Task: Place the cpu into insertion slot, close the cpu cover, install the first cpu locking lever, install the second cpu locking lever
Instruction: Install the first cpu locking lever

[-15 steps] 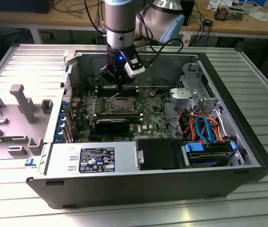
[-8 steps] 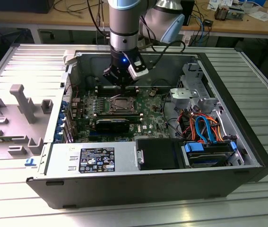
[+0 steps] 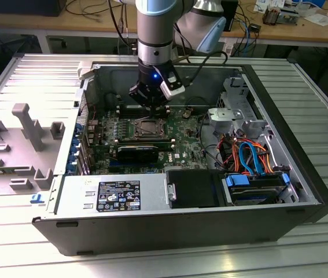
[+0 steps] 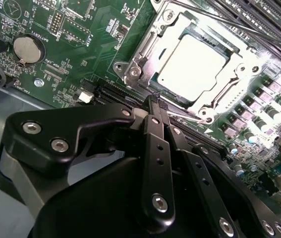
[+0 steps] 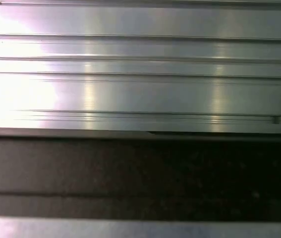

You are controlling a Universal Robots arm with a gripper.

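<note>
Exterior view, nearest first. The open dark-grey steel computer case (image 3: 169, 231) lies on its side on the ribbed silver aluminium table (image 3: 302, 81). That ribbed surface also appears in the first wrist view (image 5: 140, 74). Along the case's near wall sit a silver box-shaped power supply with a black label (image 3: 111, 194), a black rectangular housing (image 3: 192, 188) and a blue-trimmed drive (image 3: 255, 188), with orange and blue cables (image 3: 247, 156) just behind.

Beyond these lies the green circuit board (image 3: 181, 145). The insertion slot (image 4: 130, 73), a square socket with a silver metal rim, sits amid it, directly below the arm's black gripper (image 3: 151, 106).

In the second wrist view the gripper (image 4: 155, 99) has its jaws drawn together, with no gap visible between the tips and nothing seen clamped. The tips hang at the socket's edge; whether they touch it cannot be told.

The cpu (image 4: 192, 62), a flat square chip with a bright silvery top, is seated in the slot. The cpu cover (image 4: 147, 49), a thin silver frame plate, lies down around it with the chip showing through its window. Whether the locking levers are latched cannot be told.

A round silver coin battery (image 4: 27, 48) sits well apart on the board.

Further off in the exterior view, on its left, a grey tray of moulded fixtures (image 3: 19, 133) rests on the table beside the case. A wooden bench (image 3: 65, 23) stands behind.
</note>
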